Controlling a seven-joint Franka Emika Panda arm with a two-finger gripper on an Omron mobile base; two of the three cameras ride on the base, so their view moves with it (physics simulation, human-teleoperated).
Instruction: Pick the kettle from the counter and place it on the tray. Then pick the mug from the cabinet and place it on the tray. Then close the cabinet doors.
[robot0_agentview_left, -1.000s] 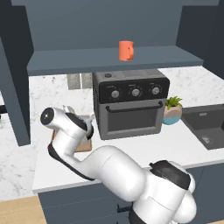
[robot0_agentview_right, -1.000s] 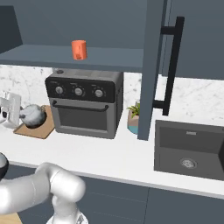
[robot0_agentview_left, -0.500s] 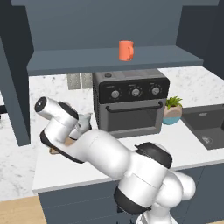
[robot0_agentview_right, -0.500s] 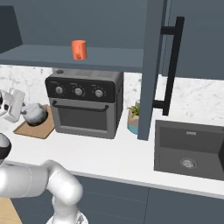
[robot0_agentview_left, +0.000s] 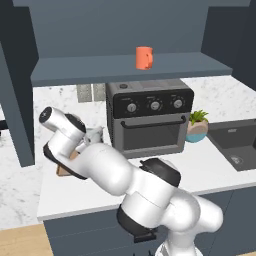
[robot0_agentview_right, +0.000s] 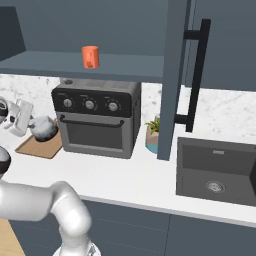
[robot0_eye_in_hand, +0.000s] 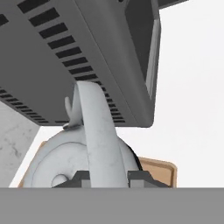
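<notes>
I have the hand (robot0_eye_in_hand: 105, 176) clenched on the thin arched handle of the squat silvery metal kettle (robot0_agentview_right: 43, 128), which sits over the light-brown wooden tray (robot0_agentview_right: 35, 148) beside the dark toaster oven (robot0_agentview_right: 97, 117); it looks rigid, smooth and top-heavy.

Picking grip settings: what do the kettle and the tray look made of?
Kettle: looks like brushed silvery-grey metal, going by its dull sheen and soft highlights; being a render, coated plastic is possible. Tray: looks like matte light-brown wood, flat tan with a low rim; no grain is visible.
</notes>
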